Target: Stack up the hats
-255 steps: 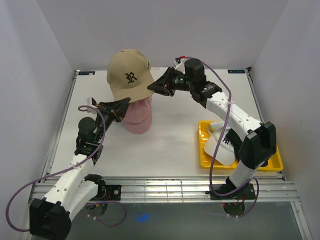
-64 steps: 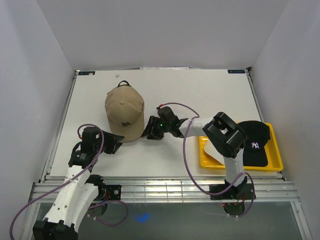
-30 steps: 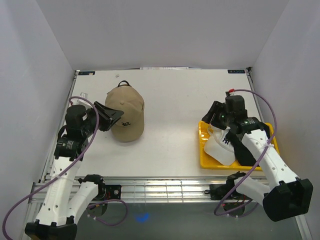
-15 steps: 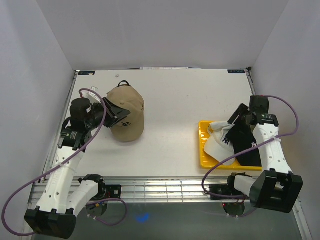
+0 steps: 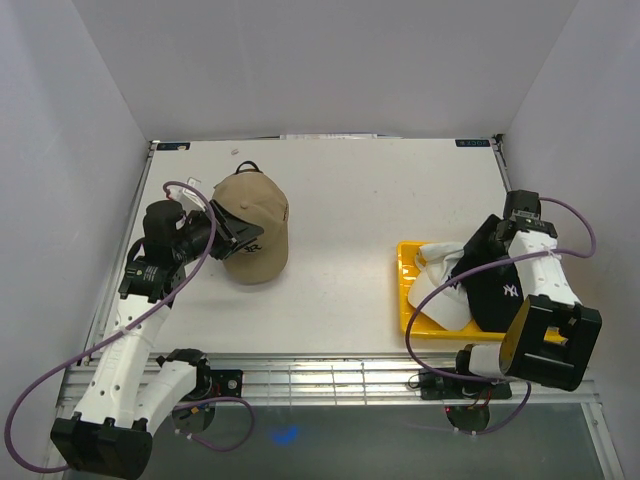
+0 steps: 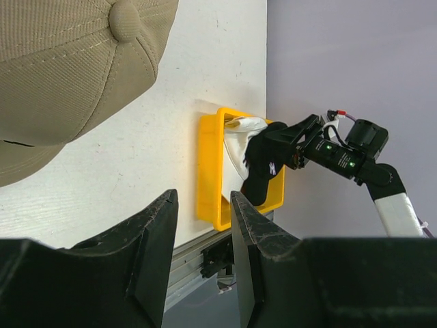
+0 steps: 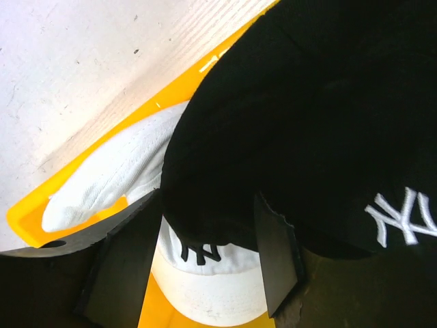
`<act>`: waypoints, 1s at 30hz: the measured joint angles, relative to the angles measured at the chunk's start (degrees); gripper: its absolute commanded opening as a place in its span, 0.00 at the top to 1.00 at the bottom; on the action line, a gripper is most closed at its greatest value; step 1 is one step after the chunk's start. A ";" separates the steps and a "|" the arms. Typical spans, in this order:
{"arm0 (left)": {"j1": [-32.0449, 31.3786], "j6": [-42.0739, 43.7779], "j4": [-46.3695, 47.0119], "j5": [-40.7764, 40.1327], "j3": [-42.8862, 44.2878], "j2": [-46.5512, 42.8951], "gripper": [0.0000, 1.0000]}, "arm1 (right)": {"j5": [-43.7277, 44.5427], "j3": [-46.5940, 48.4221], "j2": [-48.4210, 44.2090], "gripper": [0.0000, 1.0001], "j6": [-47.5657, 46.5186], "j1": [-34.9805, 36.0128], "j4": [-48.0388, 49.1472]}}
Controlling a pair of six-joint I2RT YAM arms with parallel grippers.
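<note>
A tan hat with a dark "R" logo lies on the table's left half, crown up. My left gripper hovers at its near-left side, open, with nothing between its fingers. On the right, a black hat with a white logo rests on a white hat in a yellow tray. My right gripper reaches down at the black hat's far edge. Its fingers straddle that edge above the white hat; whether they press it is unclear.
White walls close in the table on the left, right and back. A metal rail runs along the near edge by the arm bases. Purple cables loop from both arms. The tray sits near the front right corner.
The right wrist has swung from the tan hat to the tray's far right corner, and the black hat's logo now shows. The left gripper has edged down near the tan hat.
</note>
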 measured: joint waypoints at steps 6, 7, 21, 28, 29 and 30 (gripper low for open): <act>0.00 0.17 0.17 0.17 -0.13 0.00 0.53 | -1.05 -0.02 2.19 0.42 0.00 0.00 2.23; 0.00 0.17 0.20 0.22 -0.13 0.00 0.53 | -1.05 -0.07 2.19 0.56 -0.07 0.00 2.58; -0.13 0.44 0.44 0.55 -0.44 0.07 0.52 | -1.90 2.05 -3.30 0.92 -1.62 0.00 -0.22; -1.42 1.95 2.58 1.73 -1.09 0.59 0.48 | -4.37 12.28 -8.26 0.92 -1.68 0.00 -5.55; -1.79 2.16 3.17 2.08 -1.22 0.74 0.47 | -4.70 13.70 -8.68 0.92 -1.68 0.00 -5.95; -2.25 2.32 3.72 2.43 -1.31 0.87 0.46 | -5.14 15.76 -9.20 0.92 -1.66 0.00 -6.67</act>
